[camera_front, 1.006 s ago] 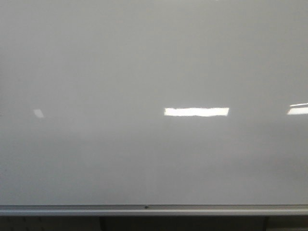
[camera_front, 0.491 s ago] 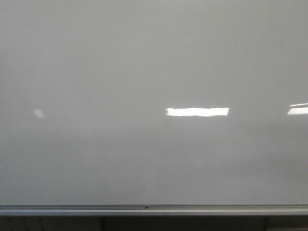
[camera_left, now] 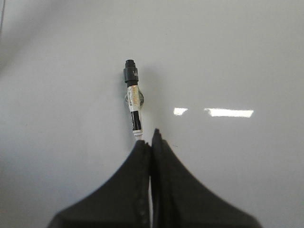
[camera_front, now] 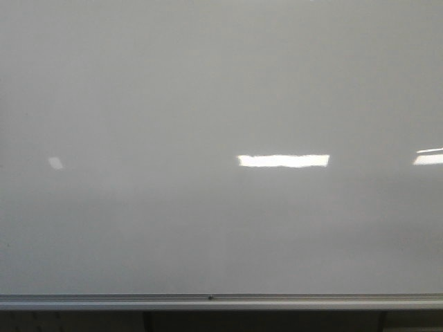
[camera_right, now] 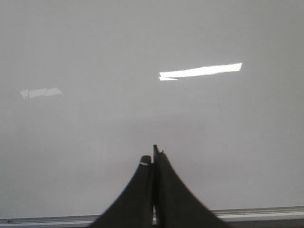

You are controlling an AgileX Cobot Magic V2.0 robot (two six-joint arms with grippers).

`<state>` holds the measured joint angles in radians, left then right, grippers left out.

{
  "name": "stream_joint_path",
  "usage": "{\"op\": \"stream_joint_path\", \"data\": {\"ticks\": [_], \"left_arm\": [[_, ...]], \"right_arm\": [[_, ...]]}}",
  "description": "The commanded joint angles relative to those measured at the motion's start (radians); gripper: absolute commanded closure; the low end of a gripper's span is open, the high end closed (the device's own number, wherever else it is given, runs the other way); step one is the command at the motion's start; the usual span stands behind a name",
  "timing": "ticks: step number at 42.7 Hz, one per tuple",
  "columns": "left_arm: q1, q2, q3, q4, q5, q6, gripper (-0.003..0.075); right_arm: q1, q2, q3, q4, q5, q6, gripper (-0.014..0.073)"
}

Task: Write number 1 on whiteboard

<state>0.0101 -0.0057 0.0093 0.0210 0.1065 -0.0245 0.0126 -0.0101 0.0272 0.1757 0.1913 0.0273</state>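
The whiteboard (camera_front: 208,104) is a glossy pale grey board that fills the front view, with a silver bottom rail (camera_front: 291,301). No black stroke of the number 1 shows on it in any view. Neither gripper shows in the front view. In the left wrist view my left gripper (camera_left: 151,140) is shut and empty, with a black-and-white marker (camera_left: 135,107) on the board beyond it. The marker is held on the board by a round mount, ahead and left of the fingertips, its black end (camera_left: 129,72) up. I cannot tell whether the end touches the board. In the right wrist view my right gripper (camera_right: 152,156) is shut and empty, facing the board (camera_right: 95,47) above the rail (camera_right: 266,213).
Bright rectangular light reflections (camera_front: 284,160) lie on the board at mid height, with another at the right edge (camera_front: 429,158). A dark gap (camera_front: 263,321) runs below the rail.
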Motion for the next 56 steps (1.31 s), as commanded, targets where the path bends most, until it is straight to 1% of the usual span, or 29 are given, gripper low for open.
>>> {"op": "stream_joint_path", "data": {"ticks": [1, 4, 6, 8, 11, 12, 15, 22, 25, 31, 36, 39, 41, 43, 44, 45, 46, 47, 49, 50, 52, 54, 56], "left_arm": [[-0.008, -0.015, 0.022, 0.005, -0.107, -0.009, 0.0741], [-0.008, -0.015, 0.022, 0.005, -0.161, -0.009, 0.0741], [-0.008, -0.015, 0.022, 0.005, -0.233, -0.009, 0.0741], [-0.008, -0.015, 0.022, 0.005, -0.343, -0.009, 0.0740], [-0.006, -0.015, 0.005, 0.005, -0.438, -0.009, 0.0740], [-0.006, -0.015, -0.009, 0.005, -0.438, -0.009, 0.0740], [-0.006, -0.006, -0.068, 0.005, -0.362, -0.009, 0.0740], [-0.006, 0.098, -0.253, 0.024, -0.066, -0.007, 0.0741], [-0.006, 0.180, -0.317, 0.056, -0.008, -0.004, 0.0740], [-0.006, 0.344, -0.397, 0.093, 0.001, -0.004, 0.0741], [-0.006, 0.406, -0.410, 0.093, -0.019, -0.004, 0.0740], [-0.006, 0.418, -0.410, 0.091, -0.020, -0.004, 0.0733], [-0.006, 0.421, -0.410, 0.091, -0.020, -0.004, 0.0694], [-0.006, 0.421, -0.406, 0.091, -0.020, -0.004, 0.0627], [-0.006, 0.421, -0.404, 0.091, -0.020, -0.004, 0.0584], [-0.006, 0.421, -0.403, 0.091, -0.020, -0.004, 0.0519], [-0.006, 0.421, -0.401, 0.091, -0.020, -0.004, 0.0466], [-0.006, 0.421, -0.398, 0.091, -0.020, -0.004, 0.0412], [-0.006, 0.421, -0.396, 0.091, -0.018, -0.004, 0.0297], [-0.006, 0.421, -0.395, 0.091, -0.018, -0.004, 0.0255], [-0.006, 0.421, -0.395, 0.086, -0.018, -0.004, 0.0186], [-0.006, 0.421, -0.395, 0.061, -0.021, -0.004, 0.0160], [-0.006, 0.426, -0.395, 0.053, -0.021, -0.004, 0.0159]], "right_arm": [[0.000, -0.017, -0.023, -0.011, -0.105, -0.002, 0.0653], [0.000, -0.017, -0.033, -0.011, -0.121, -0.002, 0.0653], [0.000, -0.017, -0.052, -0.011, -0.119, -0.002, 0.0653], [0.000, -0.017, -0.083, -0.011, -0.116, -0.002, 0.0653], [0.000, -0.017, -0.138, -0.011, -0.099, -0.002, 0.0653], [0.000, -0.017, -0.160, -0.011, -0.089, -0.002, 0.0653], [0.000, -0.007, -0.230, -0.011, -0.053, -0.002, 0.0653], [0.000, 0.101, -0.407, -0.011, 0.047, -0.002, 0.0653], [0.000, 0.175, -0.465, -0.011, 0.068, -0.002, 0.0653], [0.000, 0.303, -0.526, -0.011, 0.069, -0.002, 0.0653], [0.000, 0.348, -0.530, -0.011, 0.066, -0.002, 0.0652], [0.000, 0.350, -0.530, -0.011, 0.066, -0.002, 0.0628], [0.000, 0.349, -0.530, -0.011, 0.064, -0.002, 0.0575], [0.000, 0.349, -0.530, -0.011, 0.064, -0.002, 0.0507], [0.000, 0.349, -0.530, -0.011, 0.064, -0.002, 0.0454], [0.000, 0.349, -0.530, -0.011, 0.064, -0.002, 0.0414], [0.000, 0.349, -0.530, -0.011, 0.065, -0.002, 0.0388], [0.000, 0.349, -0.530, -0.011, 0.066, -0.002, 0.0338], [0.000, 0.349, -0.530, -0.011, 0.068, -0.002, 0.0274], [0.000, 0.349, -0.530, -0.011, 0.070, -0.002, 0.0239], [0.000, 0.349, -0.530, -0.011, 0.072, -0.002, 0.0204], [0.000, 0.349, -0.530, -0.011, 0.072, -0.002, 0.0188], [0.000, 0.349, -0.530, -0.011, 0.072, -0.002, 0.0190]]}}
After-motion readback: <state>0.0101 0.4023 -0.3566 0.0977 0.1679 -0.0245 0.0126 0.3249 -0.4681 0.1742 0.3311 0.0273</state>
